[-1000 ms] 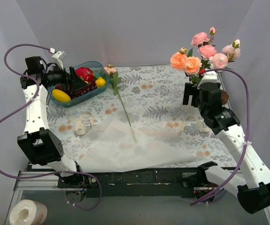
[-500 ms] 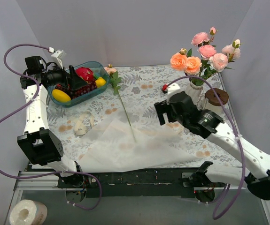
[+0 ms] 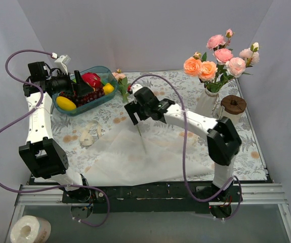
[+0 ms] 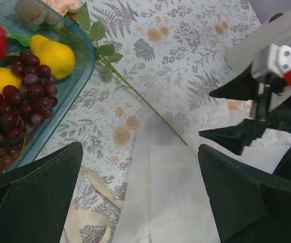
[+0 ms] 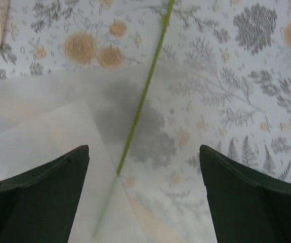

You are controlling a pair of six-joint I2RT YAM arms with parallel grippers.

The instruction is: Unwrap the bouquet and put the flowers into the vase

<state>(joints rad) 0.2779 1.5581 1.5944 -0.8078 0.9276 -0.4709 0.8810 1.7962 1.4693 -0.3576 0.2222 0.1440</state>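
Note:
Several pink and peach flowers stand in the white vase at the back right. One more flower lies on the cloth, its thin green stem running onto the bouquet's unfolded white paper. My right gripper is open, moving above that stem, which lies well below its fingers. My left gripper is open over the fruit tray, nothing between its fingers. From the left wrist, the stem and the right gripper show.
A blue-green tray of fruit sits at the back left. Cream ribbon lies loose left of the paper. A clear jar with a brown lid stands right of the vase. The right arm's cable arcs over the cloth.
My right arm has swung from beside the vase leftward across the table and now hovers over the lying stem. The left arm has not moved.

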